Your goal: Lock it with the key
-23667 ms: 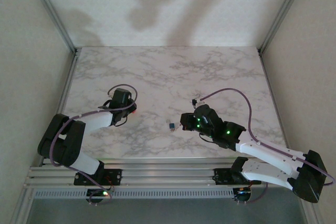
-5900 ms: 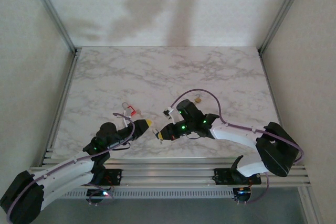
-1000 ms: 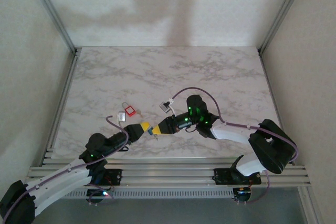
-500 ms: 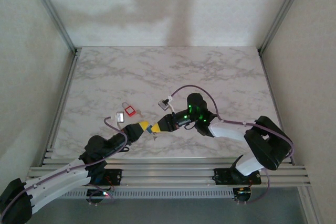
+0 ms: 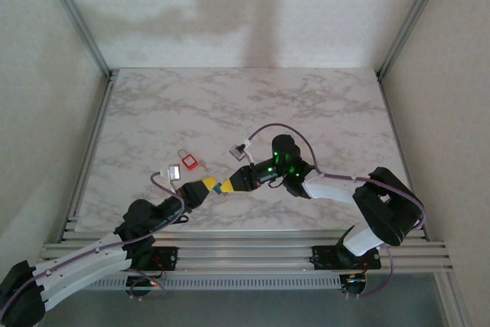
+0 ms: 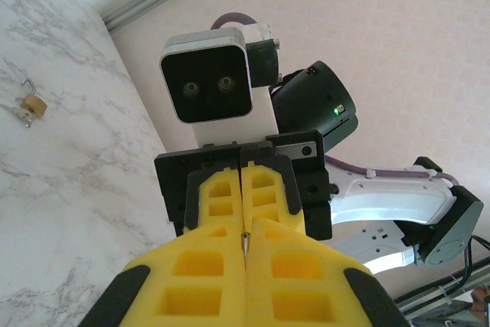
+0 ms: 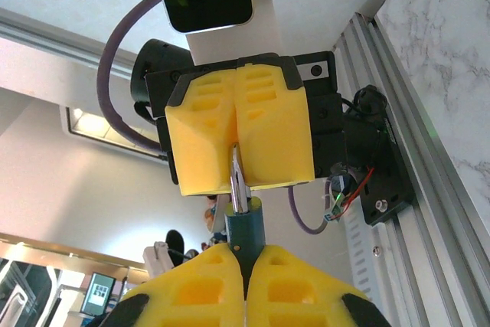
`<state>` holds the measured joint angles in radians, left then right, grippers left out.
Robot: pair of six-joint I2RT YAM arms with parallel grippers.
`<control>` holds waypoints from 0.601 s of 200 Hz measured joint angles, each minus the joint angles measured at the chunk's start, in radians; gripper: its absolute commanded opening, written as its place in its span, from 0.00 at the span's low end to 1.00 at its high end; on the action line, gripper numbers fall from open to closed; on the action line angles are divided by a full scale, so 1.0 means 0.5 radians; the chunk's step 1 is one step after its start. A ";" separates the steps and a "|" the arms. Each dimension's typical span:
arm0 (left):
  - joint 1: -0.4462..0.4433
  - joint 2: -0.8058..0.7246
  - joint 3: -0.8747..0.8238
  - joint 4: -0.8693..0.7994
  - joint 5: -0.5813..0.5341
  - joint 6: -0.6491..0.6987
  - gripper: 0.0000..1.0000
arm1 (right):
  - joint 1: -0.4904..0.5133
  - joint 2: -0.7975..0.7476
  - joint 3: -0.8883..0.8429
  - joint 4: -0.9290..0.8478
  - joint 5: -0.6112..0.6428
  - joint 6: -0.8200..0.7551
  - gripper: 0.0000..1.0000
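Observation:
A small teal padlock (image 5: 220,187) hangs above the table's front middle between my two grippers, which meet nose to nose. In the right wrist view my right gripper (image 7: 246,256) is shut on the padlock body (image 7: 246,229). Its silver shackle (image 7: 238,180) runs from the body up into the yellow fingers (image 7: 268,135) of my left gripper (image 5: 212,185), which is shut on it. In the left wrist view only the shackle's thin metal tip (image 6: 245,240) pokes out between the shut fingertips of the left gripper (image 6: 245,249). My right gripper (image 5: 229,184) faces it from the right.
A red padlock (image 5: 189,162) lies on the marble table (image 5: 245,105) just left of the grippers. A brass padlock (image 6: 31,104) lies on the marble further out. Aluminium rails (image 5: 245,254) run along the near edge.
Both grippers are now shut and joined at the padlock. The right arm's elbow has drawn left and the left arm has shifted; the padlock has been lifted off the table.

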<state>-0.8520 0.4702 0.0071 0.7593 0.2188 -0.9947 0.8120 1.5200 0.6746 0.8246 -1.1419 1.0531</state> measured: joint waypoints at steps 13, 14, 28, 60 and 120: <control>-0.014 0.000 0.000 0.003 -0.021 -0.001 0.00 | 0.000 0.000 0.005 -0.016 0.000 -0.020 0.00; -0.014 0.000 0.000 0.003 -0.022 -0.001 0.00 | 0.000 0.000 0.005 -0.017 0.000 -0.021 0.00; -0.032 0.001 0.000 0.011 -0.050 -0.007 0.00 | -0.001 -0.002 0.015 -0.043 -0.001 -0.043 0.00; -0.116 0.018 -0.001 0.053 -0.174 -0.014 0.00 | -0.004 -0.014 0.032 -0.073 -0.002 -0.082 0.00; -0.230 0.069 -0.001 0.089 -0.346 0.010 0.00 | -0.015 -0.022 0.036 -0.114 -0.011 -0.095 0.00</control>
<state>-0.9668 0.5049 0.0067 0.8040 0.0460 -0.9897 0.8043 1.5089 0.6926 0.7677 -1.1477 1.0058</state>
